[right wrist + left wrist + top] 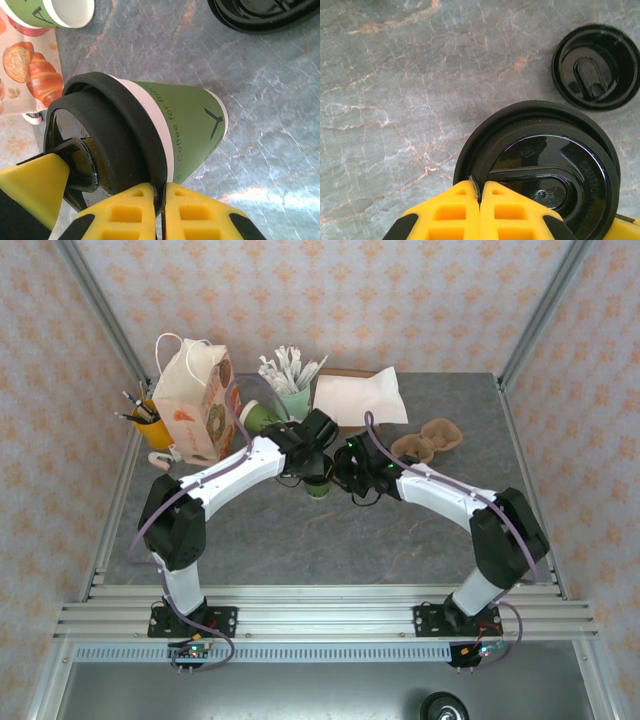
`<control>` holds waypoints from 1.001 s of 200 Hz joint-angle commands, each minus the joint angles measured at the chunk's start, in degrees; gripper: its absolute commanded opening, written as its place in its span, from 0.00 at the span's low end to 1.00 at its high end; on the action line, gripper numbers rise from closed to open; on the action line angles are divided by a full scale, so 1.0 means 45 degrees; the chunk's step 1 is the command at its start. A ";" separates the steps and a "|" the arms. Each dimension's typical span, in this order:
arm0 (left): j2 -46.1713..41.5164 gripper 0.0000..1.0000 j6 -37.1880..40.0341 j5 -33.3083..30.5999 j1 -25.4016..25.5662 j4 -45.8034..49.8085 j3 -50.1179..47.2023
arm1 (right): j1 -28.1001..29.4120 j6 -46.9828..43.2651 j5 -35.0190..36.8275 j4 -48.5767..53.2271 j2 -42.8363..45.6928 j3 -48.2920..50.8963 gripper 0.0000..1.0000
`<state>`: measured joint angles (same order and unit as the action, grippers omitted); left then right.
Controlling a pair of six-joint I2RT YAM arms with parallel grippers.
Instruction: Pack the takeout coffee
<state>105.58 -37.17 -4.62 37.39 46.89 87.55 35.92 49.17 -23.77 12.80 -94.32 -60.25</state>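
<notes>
You're looking at the takeout coffee standing upright in the middle of the table, and both arms are crowding in on it from opposite sides. Your left gripper is sitting with its fingers pressed flat together, tips resting right at the edge of the black lid. It's grasping nothing that I can make out. Your right gripper is doing the same on its side: fingers closed tight, nosing against the lid's rim where black meets the white lip. I can't tell whether a sliver of rim is caught between them.

Here's what matters. The cup's long axis is running straight up and down, and both sets of fingers are meeting it at the top, not around the green wall. I'm reading this as seating the lid, not lifting.

The paper bag is waiting well off to the back left (your left arm is the nearer one for that trip). A spare lid is lying near the cup.
</notes>
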 commanded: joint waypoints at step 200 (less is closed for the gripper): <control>0.1297 0.00 0.3301 0.0584 -0.0285 0.3002 0.0759 | -0.1440 -0.1043 -0.3260 -0.0543 0.0079 -0.0864 0.24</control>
<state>107.15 -23.86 -6.00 35.88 52.29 92.55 29.32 45.69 -35.00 13.47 -92.82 -64.71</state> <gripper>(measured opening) 0.046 0.244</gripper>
